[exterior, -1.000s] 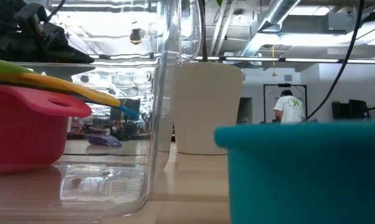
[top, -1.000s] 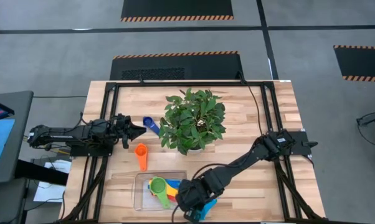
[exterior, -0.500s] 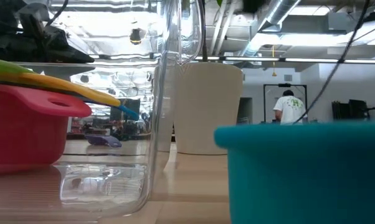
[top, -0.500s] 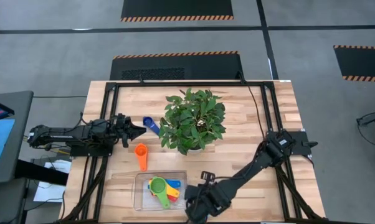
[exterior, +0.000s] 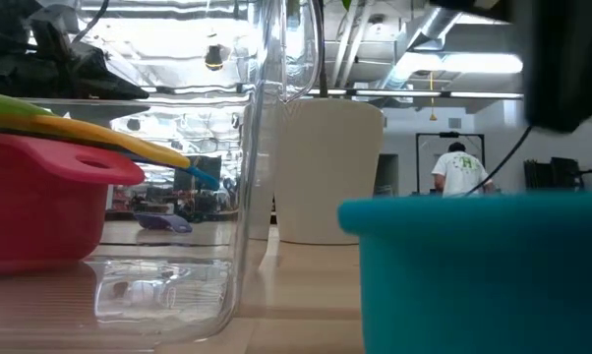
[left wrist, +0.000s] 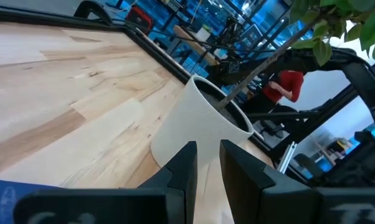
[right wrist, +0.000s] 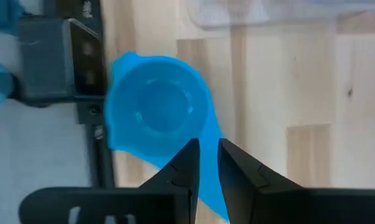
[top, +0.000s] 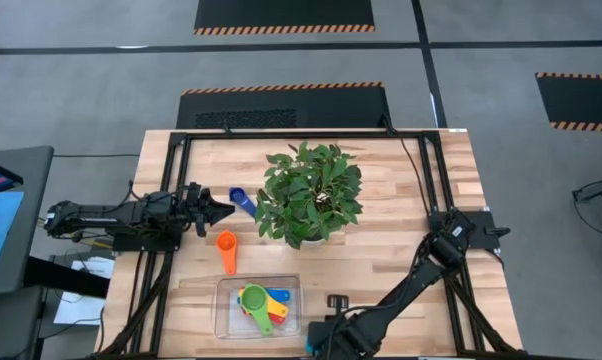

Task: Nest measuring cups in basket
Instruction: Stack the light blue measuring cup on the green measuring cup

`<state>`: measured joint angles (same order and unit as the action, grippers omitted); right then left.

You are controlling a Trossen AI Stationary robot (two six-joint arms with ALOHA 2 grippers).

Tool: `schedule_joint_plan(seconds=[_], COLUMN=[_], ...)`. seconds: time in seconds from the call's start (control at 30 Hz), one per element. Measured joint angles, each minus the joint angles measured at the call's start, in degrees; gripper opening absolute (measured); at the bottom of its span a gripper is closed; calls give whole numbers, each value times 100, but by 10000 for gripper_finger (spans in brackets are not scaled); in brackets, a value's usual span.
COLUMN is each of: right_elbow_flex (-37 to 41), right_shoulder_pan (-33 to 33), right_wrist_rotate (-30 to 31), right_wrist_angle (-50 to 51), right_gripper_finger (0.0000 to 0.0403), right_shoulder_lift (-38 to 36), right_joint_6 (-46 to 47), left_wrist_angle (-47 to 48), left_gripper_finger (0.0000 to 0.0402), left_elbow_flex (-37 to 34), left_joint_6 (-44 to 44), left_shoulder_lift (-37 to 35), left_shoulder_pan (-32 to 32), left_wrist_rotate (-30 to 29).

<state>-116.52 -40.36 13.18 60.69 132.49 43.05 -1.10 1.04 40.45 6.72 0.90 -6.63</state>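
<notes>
Right pincer (right wrist: 204, 163) above the light blue measuring cup (right wrist: 156, 112)
Its fingers are nearly closed, gripping nothing; the cup sits on the worktop (top: 381, 255) edge beside the clear basket (top: 224, 312). Left pincer (left wrist: 206, 163), likewise narrow, waits near the plant pot (left wrist: 197, 127).

place: robotics lab or workshop | table (top: 381, 180): light wood top framed in black metal rails | floor around table: grey, with hazard-striped black mats (top: 284, 14) | beyond table: exposed ceiling ducts (exterior: 444, 20), strip lights, a person (exterior: 460, 169) standing far off
</notes>
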Motion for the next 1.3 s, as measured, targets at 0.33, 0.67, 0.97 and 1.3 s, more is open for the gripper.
schedule_joint_plan(seconds=[0.33, 0.67, 0.97, 1.3], right_elbow_flex=[362, 441, 441, 441], right_shoulder_pan=[274, 457, 431, 406], right_wrist_rotate=[-286, -576, -356, -255], right_wrist_angle=[-1047, -1301, -1273, -1016], right_gripper_finger=[87, 148, 175, 168], right_shoulder_lift=[-7, -4, -4, -4], right_joint_6=[-303, -279, -669, -712], left_wrist_angle=[2, 2, 3, 4], left_gripper_finger=[59, 59, 59, 59], left_elbow_flex=[0, 0, 0, 0], left_joint_6=[36, -66, -73, -73], left_shoulder_lift=[0, 0, 0, 0], left_shoulder_pan=[0, -2, -2, 0], left_wrist_rotate=[0, -2, 0, 0])
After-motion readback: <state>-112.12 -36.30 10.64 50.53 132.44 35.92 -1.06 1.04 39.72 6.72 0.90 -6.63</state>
